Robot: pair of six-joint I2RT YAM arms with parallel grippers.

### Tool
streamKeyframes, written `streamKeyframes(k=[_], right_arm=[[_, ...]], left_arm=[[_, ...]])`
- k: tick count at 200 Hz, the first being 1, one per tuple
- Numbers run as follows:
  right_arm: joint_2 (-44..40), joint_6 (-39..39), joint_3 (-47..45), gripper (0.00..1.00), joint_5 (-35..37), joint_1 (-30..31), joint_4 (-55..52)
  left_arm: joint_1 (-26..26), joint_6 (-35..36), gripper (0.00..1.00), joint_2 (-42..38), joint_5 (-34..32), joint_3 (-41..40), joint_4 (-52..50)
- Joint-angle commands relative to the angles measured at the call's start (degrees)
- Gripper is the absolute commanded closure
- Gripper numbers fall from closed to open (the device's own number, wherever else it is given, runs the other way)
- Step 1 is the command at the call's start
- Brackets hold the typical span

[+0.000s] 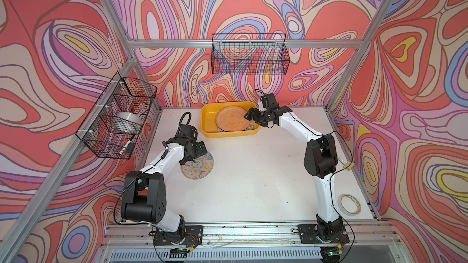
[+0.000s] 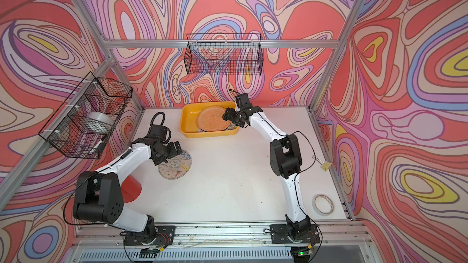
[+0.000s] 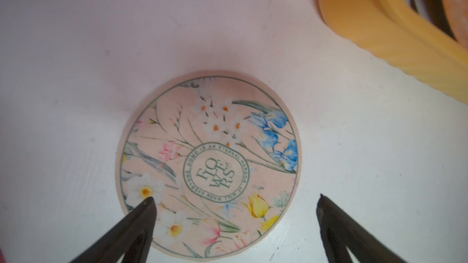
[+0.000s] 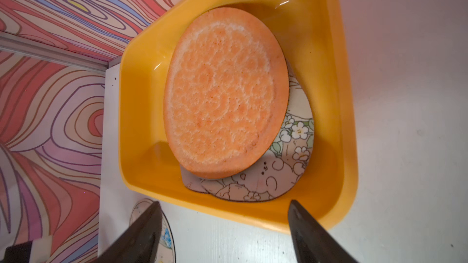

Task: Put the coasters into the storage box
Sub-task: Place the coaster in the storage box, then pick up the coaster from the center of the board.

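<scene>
Item: floral coaster (image 3: 210, 163), flat on bench (image 3: 76, 72), just under left claw (image 3: 235, 197), spread wide, empty; nearer arm. Right claw (image 4: 224, 201), released, empty, over storage box (image 4: 336, 97).

The shallow yellow storage box (image 1: 229, 135) sits at the far edge of the tabletop (image 1: 253, 178), near its middle. Inside it, a textured orange coaster (image 1: 231, 121) lies on top of cartoon-print coasters (image 4: 278, 173). A cream floral coaster (image 3: 207, 163) lies flat toward the left edge, apart from the box.
</scene>
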Motion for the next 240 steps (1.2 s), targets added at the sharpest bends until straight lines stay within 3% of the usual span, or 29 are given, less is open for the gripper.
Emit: streamKeyframes(k=[1, 91, 177, 222, 240], right_arm=[[-5.22, -1.72, -4.85, 0.19, -1.22, 0.35, 1.45], [-16.53, -3.11, -19.74, 0.15, -2.37, 2.41, 3.76], [-18.59, -3.73, -20.56, 0.13, -2.26, 2.81, 3.71], [-19.33, -3.75, -20.42, 0.12, -1.91, 2.81, 3.45], [-19.68, -3.93, -20.54, 0.12, -1.77, 2.78, 3.11]], left_arm=[[2.15, 1.51, 0.00, 2.63, -3.35, 2.55, -3.32], [5.77, 4.27, 0.00, 12.91, -4.93, 3.58, 1.97], [7.33, 6.13, 0.00, 16.13, -2.57, 3.43, 0.61], [7.16, 3.64, 0.04, 16.41, 4.29, 1.06, 2.39], [6.30, 3.30, 0.02, 15.79, 4.10, 0.21, 2.37]])
